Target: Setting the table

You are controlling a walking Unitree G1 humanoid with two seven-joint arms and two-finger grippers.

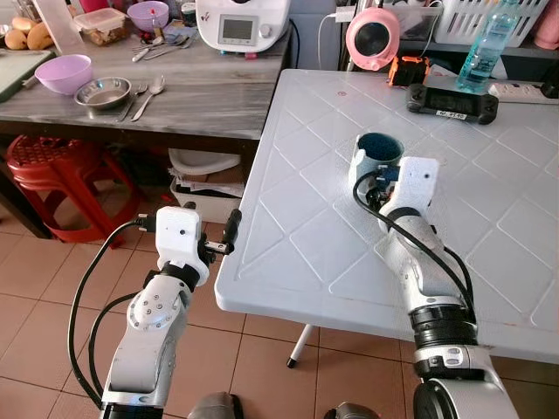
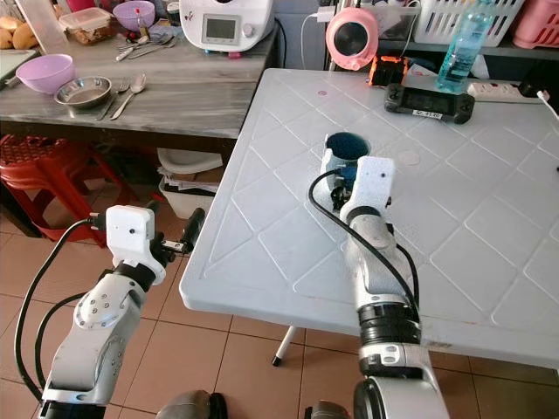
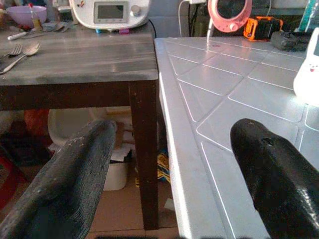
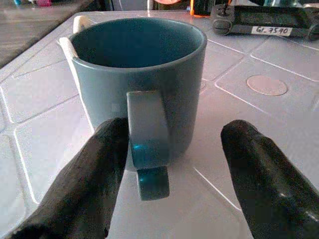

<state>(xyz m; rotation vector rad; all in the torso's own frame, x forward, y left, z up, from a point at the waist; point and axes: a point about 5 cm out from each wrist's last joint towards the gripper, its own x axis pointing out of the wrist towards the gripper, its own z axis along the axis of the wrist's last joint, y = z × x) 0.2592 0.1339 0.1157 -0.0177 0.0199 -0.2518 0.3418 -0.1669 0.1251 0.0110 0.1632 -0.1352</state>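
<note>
A blue mug (image 1: 378, 150) stands upright and empty on the white plastic table (image 1: 314, 218), near its middle. My right gripper (image 4: 172, 149) is open just in front of the mug (image 4: 144, 64), low over the tabletop. The mug's handle (image 4: 147, 134) points at me and sits between the two fingers, close against one finger (image 4: 99, 164). My left gripper (image 1: 229, 231) is open and holds nothing. It hovers beside the table's left edge, at about tabletop height, in the gap toward the wooden side table (image 3: 75, 55).
The wooden side table (image 1: 201, 87) at the left carries a purple bowl (image 1: 63, 73), a steel bowl (image 1: 102, 92), a spoon and fork (image 1: 144, 94) and a white appliance (image 1: 243, 24). A red stool (image 1: 52, 170) stands beneath. A black controller (image 1: 452, 102) and a water bottle (image 1: 486, 39) are at the table's far side.
</note>
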